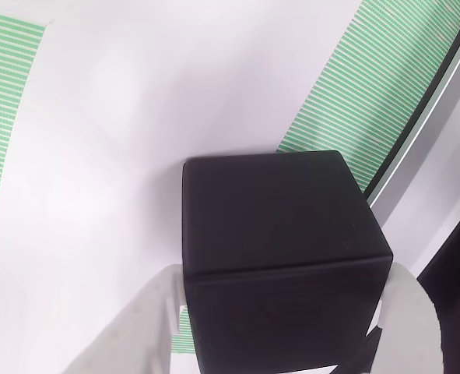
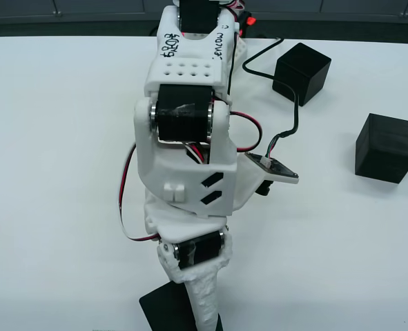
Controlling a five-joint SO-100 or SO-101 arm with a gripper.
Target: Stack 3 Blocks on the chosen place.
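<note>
Black cube sits clamped between my gripper's white fingers in the view that rides on the gripper, a sliver of green-striped patch showing beneath it. From above, two more cubes rest apart on the white table; handwriting on the arm is illegible to me.

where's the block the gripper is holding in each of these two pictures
View that rides on the gripper: the held block fills the lower centre, between the white fingers.
View from above: it sits at the bottom edge, partly behind the gripper.
Shared landmark: the white finger beside the block.
</note>
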